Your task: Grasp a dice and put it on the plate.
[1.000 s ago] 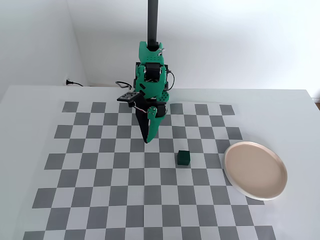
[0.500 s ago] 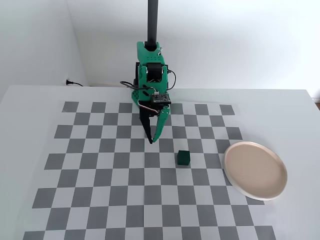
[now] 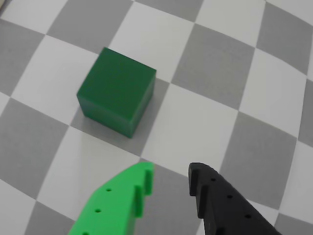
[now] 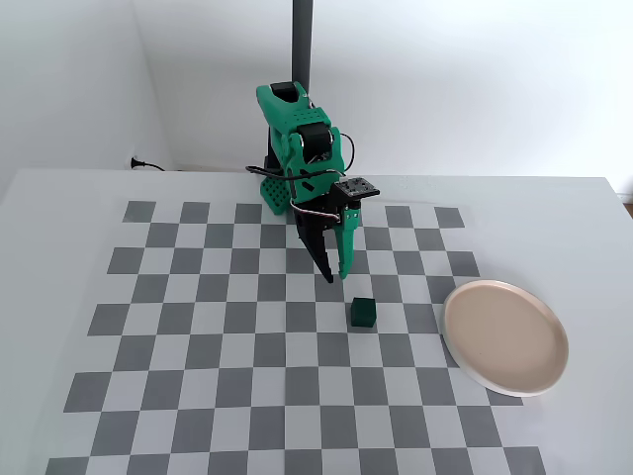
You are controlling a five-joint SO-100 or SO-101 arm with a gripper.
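The dice (image 3: pixel 116 91) sat on the counter (image 3: pixel 230 68), upper left in the wrist view. Your claw (image 3: pixel 168 182) hung narrowly parted, empty; you needed to open wider and centre over it first.

The dice (image 4: pixel 364 312) is a small dark green cube with plain faces, sitting flat on the checkered desk (image 4: pixel 198 396) and, in the wrist view, apparently straddling square borders. Well apart to its right in the fixed view lies the plate (image 4: pixel 506 337), round, shallow, beige-pink, pale-rimmed, empty.
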